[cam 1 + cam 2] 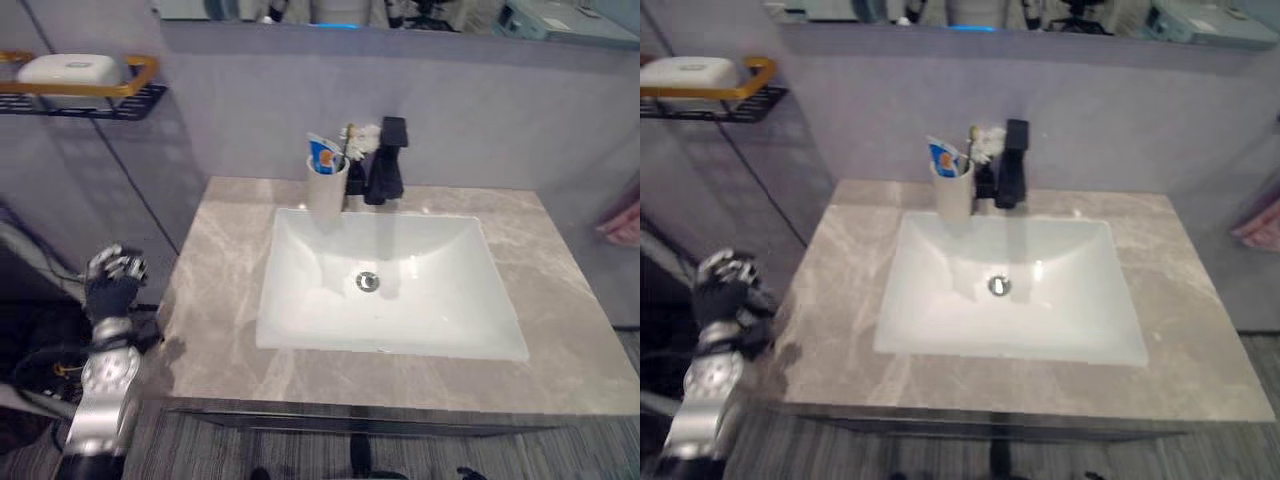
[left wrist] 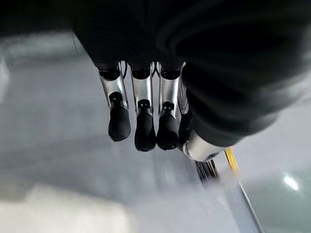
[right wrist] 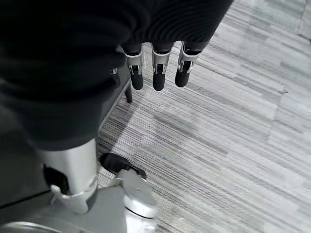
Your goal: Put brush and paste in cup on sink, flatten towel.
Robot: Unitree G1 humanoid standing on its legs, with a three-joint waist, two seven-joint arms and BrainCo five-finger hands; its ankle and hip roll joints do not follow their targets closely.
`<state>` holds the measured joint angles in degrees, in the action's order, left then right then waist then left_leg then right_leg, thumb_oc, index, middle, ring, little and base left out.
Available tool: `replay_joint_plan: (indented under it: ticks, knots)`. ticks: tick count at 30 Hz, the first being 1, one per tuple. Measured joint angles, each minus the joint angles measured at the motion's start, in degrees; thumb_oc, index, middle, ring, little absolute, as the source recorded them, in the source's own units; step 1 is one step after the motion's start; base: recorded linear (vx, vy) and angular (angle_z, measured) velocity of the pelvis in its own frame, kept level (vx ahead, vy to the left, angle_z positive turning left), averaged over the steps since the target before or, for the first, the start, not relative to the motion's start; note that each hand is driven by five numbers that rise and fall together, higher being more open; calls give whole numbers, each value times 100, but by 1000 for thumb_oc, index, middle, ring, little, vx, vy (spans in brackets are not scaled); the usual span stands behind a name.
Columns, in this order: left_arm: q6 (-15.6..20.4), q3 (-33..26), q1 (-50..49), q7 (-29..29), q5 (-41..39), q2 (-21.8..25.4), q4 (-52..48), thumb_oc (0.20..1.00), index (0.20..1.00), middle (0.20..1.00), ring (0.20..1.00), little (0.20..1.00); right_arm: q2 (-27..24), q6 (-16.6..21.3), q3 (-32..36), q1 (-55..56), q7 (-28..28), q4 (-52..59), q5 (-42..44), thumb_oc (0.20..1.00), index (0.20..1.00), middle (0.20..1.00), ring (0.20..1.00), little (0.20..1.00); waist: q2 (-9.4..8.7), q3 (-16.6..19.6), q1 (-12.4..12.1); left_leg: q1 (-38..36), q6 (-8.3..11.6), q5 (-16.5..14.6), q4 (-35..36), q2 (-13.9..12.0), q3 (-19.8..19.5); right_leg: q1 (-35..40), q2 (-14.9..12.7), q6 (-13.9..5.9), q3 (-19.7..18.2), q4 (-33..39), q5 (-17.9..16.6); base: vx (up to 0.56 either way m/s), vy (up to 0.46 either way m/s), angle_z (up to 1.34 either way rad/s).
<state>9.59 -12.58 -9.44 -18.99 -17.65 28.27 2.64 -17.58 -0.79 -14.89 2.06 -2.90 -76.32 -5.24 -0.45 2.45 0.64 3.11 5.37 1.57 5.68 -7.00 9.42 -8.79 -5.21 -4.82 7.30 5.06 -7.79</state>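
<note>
Cup [image 1: 326, 187]: upright on the marble counter [image 1: 220, 300] at the sink's [image 1: 390, 290] back rim, just left of the black faucet [image 1: 387, 160].
Paste [image 1: 322, 154]: stands in the cup, blue and white end up.
Brush [image 1: 357, 140]: stands in the cup beside the paste, white head near the faucet.
Towel [image 1: 625, 222]: a pink cloth hangs past the counter's right edge; its lie is unclear.
Left hand [image 1: 112, 283]: raised off the counter's left edge, touching nothing; fingers [image 2: 145, 127] curled closed, empty.
Right hand [image 3: 158, 68]: hangs over the striped floor [image 3: 233, 126], fingers relaxed, empty.
Shelf [image 1: 80, 95]: on the wall at left, holds a white soap box [image 1: 70, 69].
</note>
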Motion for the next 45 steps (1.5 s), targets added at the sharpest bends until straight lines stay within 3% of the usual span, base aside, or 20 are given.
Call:
replay_joint_plan:
  ticks: [5, 8, 9, 10, 11, 12, 15, 20, 22, 26, 28, 30, 32, 33, 35, 38, 40, 42, 43, 45]
  knots:
    - [-17, -156, -433, 271, 254, -295, 683, 200, 200, 200, 200, 200, -19, -14, 208, 164, 51, -166, 2, 1000, 1000, 1000, 1000, 1000, 91, -28, -386, 181, -45, 31, 0, 155, -856, 401, -235, -124, 909, 46, 195, -79, 65, 93]
    - [-112, -107, -455, 345, 251, -380, 1064, 200, 200, 200, 200, 200, -25, -12, 323, 131, 55, -257, 6, 1000, 1000, 1000, 1000, 1000, 137, -61, -678, 257, -89, 139, -3, 188, -1061, 510, -296, -128, 1259, 47, 255, -51, 96, 89]
    - [-241, 112, -360, 458, 251, -459, 1567, 200, 200, 200, 200, 200, 75, -58, 316, 297, 115, -308, 10, 1000, 1000, 1000, 1000, 1000, 196, -74, -828, 288, -110, 220, -18, 303, -1495, 762, -395, -204, 1748, 46, 333, -47, 110, 108]
    - [-267, 136, -467, 465, 254, -470, 1645, 338, 338, 338, 338, 338, 122, -59, 329, 325, 126, -329, 19, 1000, 1000, 1000, 1000, 1000, 173, -87, -981, 291, -115, 253, -29, 330, -1512, 782, -417, -221, 1788, 47, 344, -61, 126, 114]
    - [-311, 223, -429, 516, 285, -468, 1895, 627, 627, 627, 627, 627, 131, -85, 345, 351, 180, -335, 62, 1000, 1000, 1000, 1000, 1000, 128, -121, -1044, 300, -127, 266, -29, 394, -1581, 826, -448, -239, 1893, 33, 350, -60, 95, 37]
    - [-429, 353, -333, 612, 305, -467, 2200, 1000, 1000, 1000, 1000, 1000, 140, -151, 353, 397, 194, -328, 144, 1000, 1000, 1000, 1000, 1000, 164, -121, -1051, 296, -131, 308, -30, 454, -1682, 889, -477, -265, 1977, -1, 356, -50, 97, 42]
    - [-686, 791, -408, 948, 589, -351, 2456, 1000, 1000, 1000, 1000, 1000, 160, -174, 371, 376, 217, -278, 297, 1000, 1000, 1000, 1000, 1000, 37, -194, -1044, 294, -153, 327, -30, 524, -1680, 887, -561, -311, 1983, 0, 334, -26, 118, 8]
    - [-1160, 1533, -259, 1717, 1674, -165, 3670, 1000, 1000, 1000, 1000, 1000, 167, -177, 409, 99, 250, -11, 296, 1000, 1000, 1000, 1000, 1000, -244, -286, -592, 3, -275, 206, -30, 648, -1186, 831, -724, -335, 1460, 21, 264, -17, 172, -49]
    - [-1178, 2315, 192, 1779, 2289, -176, 4681, 1000, 1000, 1000, 1000, 1000, 156, -178, 373, -6, 280, 95, 148, 1000, 1000, 1000, 1000, 1000, -248, -275, -456, -137, -395, 125, -2, 700, -878, 797, -802, -396, 1146, 0, 214, -47, 186, -70]
    - [-1168, 3428, 616, 1937, 3207, -497, 5128, 1000, 1000, 1000, 1000, 1000, 122, -166, 139, -65, 311, 182, -141, 1000, 1000, 1000, 1000, 1000, -312, -279, -36, -407, -519, 27, -34, 895, -270, 549, -932, -508, 465, -224, 25, -109, 187, -75]
    - [-1096, 3671, 768, 2005, 3390, -711, 5216, 1000, 1000, 1000, 1000, 1000, 118, -159, 203, -126, 311, 180, -220, 1000, 1000, 1000, 1000, 1000, -286, -307, 172, -451, -587, 14, -27, 915, -12, 420, -1031, -559, 244, -272, -47, -158, 115, -94]
    - [-1039, 3824, 1026, 1992, 3464, -862, 5283, 1000, 1000, 1000, 1000, 1000, 81, -173, 264, -80, 300, 73, -229, 1000, 1000, 1000, 1000, 1000, -321, -461, 407, -540, -690, -88, -5, 1013, 403, 251, -1044, -610, 18, -372, -320, -215, 102, -103]
    - [-981, 3882, 1333, 1945, 3561, -960, 5455, 1000, 1000, 1000, 1000, 1000, 37, -175, 211, -202, 291, 78, -213, 1000, 1000, 1000, 1000, 1000, -112, -732, 497, -596, -780, -119, -33, 848, 809, -121, -836, -766, -6, -565, -920, -231, 117, -118]
    - [-988, 3880, 1391, 1934, 3572, -988, 5501, 1000, 1000, 1000, 1000, 1000, 50, -180, 206, -172, 310, 37, -201, 1000, 1000, 1000, 1000, 1000, -85, -751, 537, -589, -894, -68, -16, 783, 999, -217, -754, -836, 158, -753, -709, -208, 91, -88]
    - [-990, 3814, 1390, 1903, 3572, -1020, 5633, 1000, 1000, 1000, 1000, 1000, 136, -184, 202, -29, 296, -8, -171, 1000, 1000, 1000, 1000, 1000, 48, -779, 516, -506, -941, -74, -88, 566, 1201, -377, -692, -281, 805, -1721, 134, -140, 54, -62]
    - [-1017, 3804, 1192, 1904, 3537, -1049, 5896, 1000, 1000, 1000, 1000, 1000, 155, -169, 196, -147, 325, -282, -111, 1000, 1000, 1000, 1000, 1000, 143, -788, 365, -577, -864, -10, -107, 233, 1775, -368, -460, -211, 1069, -3539, 1232, -124, -26, -106]
    - [-1098, 3771, 1116, 1878, 3413, -1087, 6166, 1000, 1000, 1000, 1000, 1000, 63, -179, 178, -188, 324, -330, -130, 1000, 1000, 1000, 1000, 1000, 32, -733, 279, -533, -804, 34, -188, 163, 2205, 341, -720, -411, 1412, -3034, 1711, -134, -91, -99]
    - [-1109, 3711, 1161, 1789, 3313, -1046, 6331, 1000, 1000, 1000, 1000, 1000, 109, -186, 77, -195, 333, -419, -133, 1000, 1000, 1000, 1000, 1000, -6, -601, 48, -481, -728, -16, -339, 30, 2422, 757, -823, -491, 1528, -2566, 1729, -162, -136, -93]
    - [-1102, 3570, 1200, 1763, 3243, -1050, 6433, 1000, 1000, 1000, 1000, 1000, 126, -173, 65, -236, 338, -404, -132, 1000, 1000, 1000, 1000, 1000, -156, -567, 17, -443, -698, -36, -497, 48, 2454, 994, -743, -366, 1507, -1998, 1758, -290, -397, -139]
    - [-1088, 3045, 1069, 1690, 2915, -1348, 6759, 1000, 1000, 1000, 1000, 1000, -15, -167, -38, -363, 311, -154, -116, 1000, 1000, 1000, 1000, 1000, 84, -319, -162, -125, -675, -117, -715, -249, 2252, 770, -258, 33, 1115, -1403, 1565, -203, -389, -139]
